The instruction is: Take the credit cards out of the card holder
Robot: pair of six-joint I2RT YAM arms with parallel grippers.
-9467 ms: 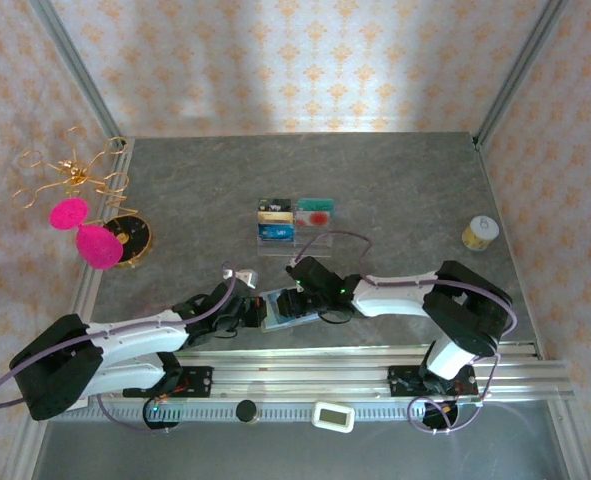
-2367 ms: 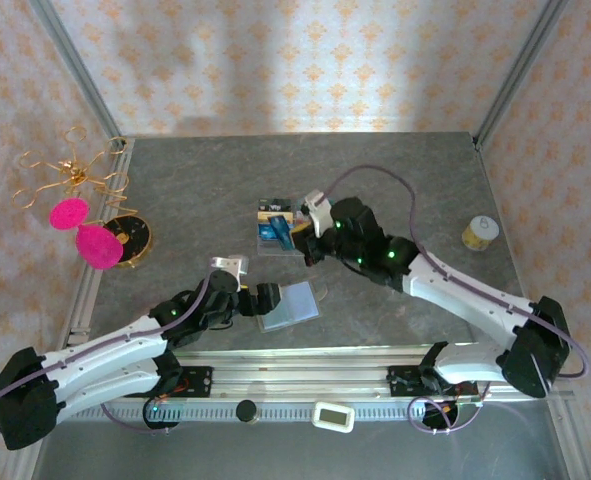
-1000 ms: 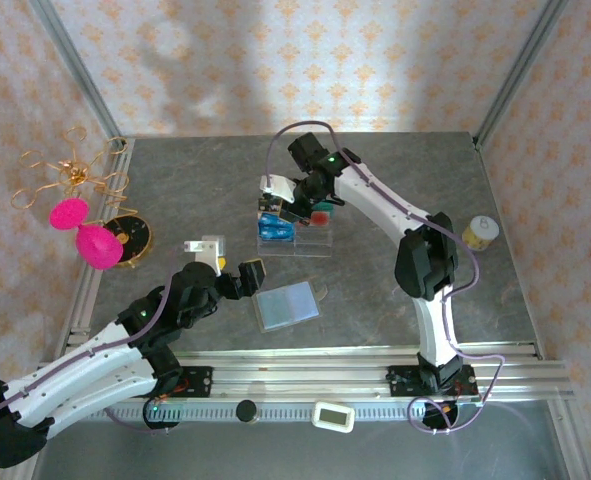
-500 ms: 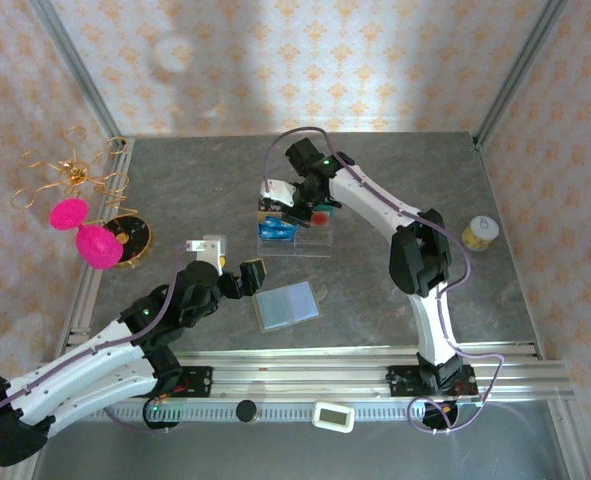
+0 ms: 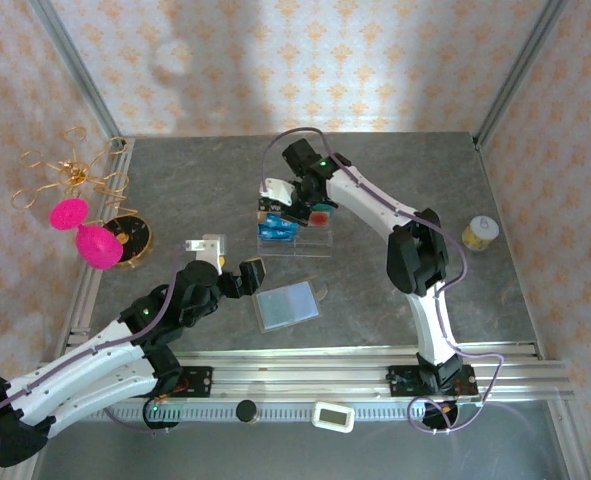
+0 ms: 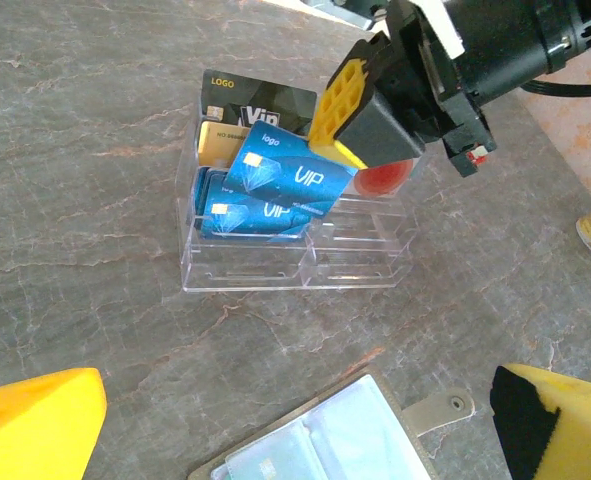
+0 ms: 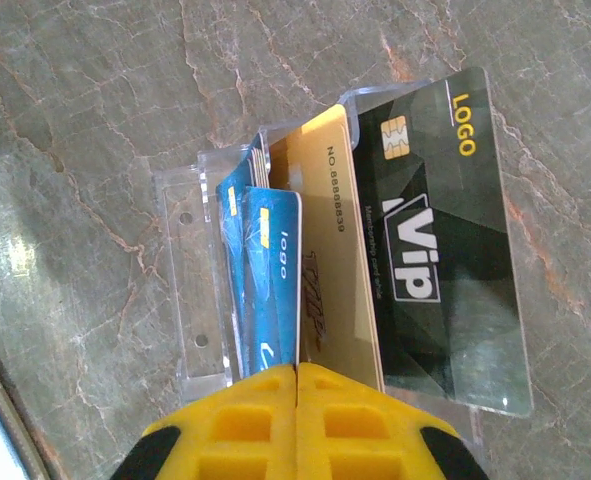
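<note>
Looking down from the top external camera, you see the card holder (image 5: 287, 303) lying open on the grey desk (image 5: 395, 180), pale lining up, near the front of the clear acrylic tray (image 5: 310, 243). Your left end effector (image 5: 243, 276) sits just left of the card holder. Your right end effector (image 5: 278, 208) reaches over the tray's left compartments, where a blue credit card (image 5: 275, 229) stands. A pale card with a red blotch (image 5: 320, 213) sits in the tray's right side. From the left wrist, your left fingers (image 6: 35, 425) are spread wide at the bottom corners, with the card holder's far edge and snap tab (image 6: 445, 405) between them. Beyond, the tray holds a black VIP card (image 6: 250, 105) at the back, a gold card (image 6: 213, 145) before it and a second blue card (image 6: 240, 215) in front. The right end effector pinches the upper corner of the tilted blue credit card. From the right wrist, its yellow fingers (image 7: 245, 430) are pressed together on that card's edge, with the gold and black cards standing just beside it in the tray's slots.
</note>
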